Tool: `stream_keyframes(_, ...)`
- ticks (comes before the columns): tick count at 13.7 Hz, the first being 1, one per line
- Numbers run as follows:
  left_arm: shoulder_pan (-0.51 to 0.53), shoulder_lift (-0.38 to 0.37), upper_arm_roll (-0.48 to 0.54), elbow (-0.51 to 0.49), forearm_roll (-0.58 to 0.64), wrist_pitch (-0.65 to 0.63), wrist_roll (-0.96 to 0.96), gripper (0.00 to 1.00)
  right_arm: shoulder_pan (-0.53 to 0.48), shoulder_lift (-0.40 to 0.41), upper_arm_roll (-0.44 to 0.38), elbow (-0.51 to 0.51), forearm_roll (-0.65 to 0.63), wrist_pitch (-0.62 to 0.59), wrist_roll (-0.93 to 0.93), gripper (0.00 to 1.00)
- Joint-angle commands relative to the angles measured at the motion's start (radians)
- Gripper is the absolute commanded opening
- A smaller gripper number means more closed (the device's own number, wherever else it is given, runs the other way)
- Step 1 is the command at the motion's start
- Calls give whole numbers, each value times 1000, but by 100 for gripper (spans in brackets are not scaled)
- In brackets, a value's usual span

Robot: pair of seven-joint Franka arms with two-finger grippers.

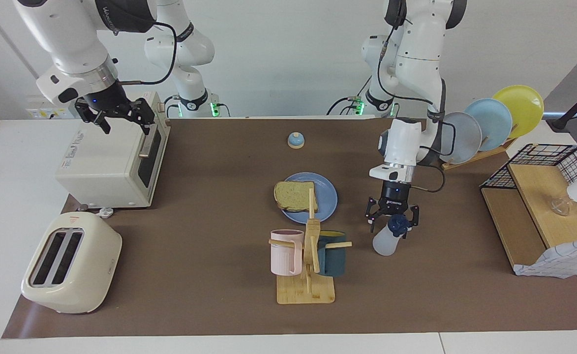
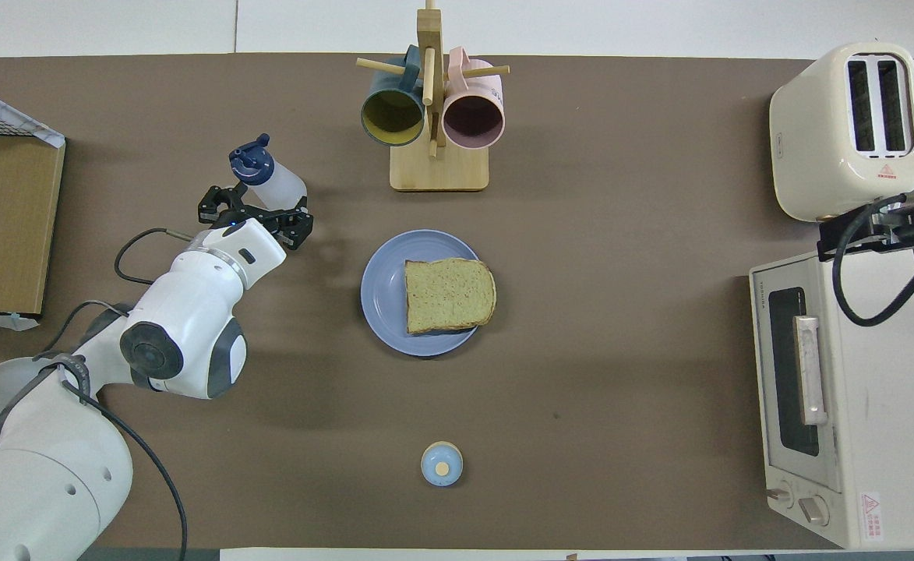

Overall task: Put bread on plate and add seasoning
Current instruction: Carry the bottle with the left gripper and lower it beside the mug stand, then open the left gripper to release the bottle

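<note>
Across the facing view from its edge at the right arm's end: cream two-slot toaster [image 1: 71, 263] sits on the brown-covered worktop [image 1: 209, 162], farther from the robots than the cream toaster oven [image 1: 113, 160]; the right hand [image 1: 117, 116] hangs over the oven's top, fingers apart, holding nothing, arm waiting.

Mid-worktop: small round blue-topped bell [image 1: 295, 140] nearest the robots; then the round flat medium-blue plate [image 1: 328, 192] w/ the squarish slice of toast, speckled pale crumb & brown crust [image 1: 295, 196], lying flat on it, toward the rim at the right arm's end; farther from the robots, wooden mug rack [image 1: 307, 275] w/ a pink ribbed mug [image 1: 284, 251] & a dark teal mug [image 1: 331, 253] hung either side.

Toward the left arm's end: small translucent white plastic bottle w/ dark navy looped cap [image 1: 387, 237] stands on the worktop beside the mug rack, leaning a bit, well apart from the plate; the left hand [image 1: 392, 220] is low beside it, fingers spread wide either side of the body, below the cap; can't tell if a fingertip grazes the body, but there's no clamp on it.

Past that: rack w/ grey-blue, light-blue & yellow plates [image 1: 495, 123] standing on edge; wire basket w/ wooden boards [image 1: 544, 206] at the worktop's end.
</note>
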Motion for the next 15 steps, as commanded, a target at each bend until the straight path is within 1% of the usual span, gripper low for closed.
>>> stream_keyframes(1, 6, -79, 3, -87, 9, 15, -4, 100, -14, -11, 5, -13, 19, 6, -25, 100)
stream_keyframes(4, 6, -138, 3, -147, 9, 15, -6, 100, -14, -11, 5, -14, 19, 6, -25, 100)
stream_keyframes(7, 6, -217, 4, -216, 9, 13, -4, 100, -14, -11, 5, -13, 19, 6, -25, 100)
stream_keyframes(11, 6, -326, 4, -276, 9, 6, -4, 100, -14, -11, 5, -13, 19, 6, -25, 100)
stream_keyframes(12, 6, -354, 4, -281, 9, -25, -4, 100, -14, -11, 5, -13, 19, 6, -25, 100)
stream_keyframes(13, 6, -389, 4, -279, 9, -84, -4, 100, -14, -11, 5, -13, 19, 6, -25, 100)
stream_keyframes(15, 6, -496, 4, -267, 9, -279, 0, 100, -14, -11, 5, -13, 19, 6, -25, 100)
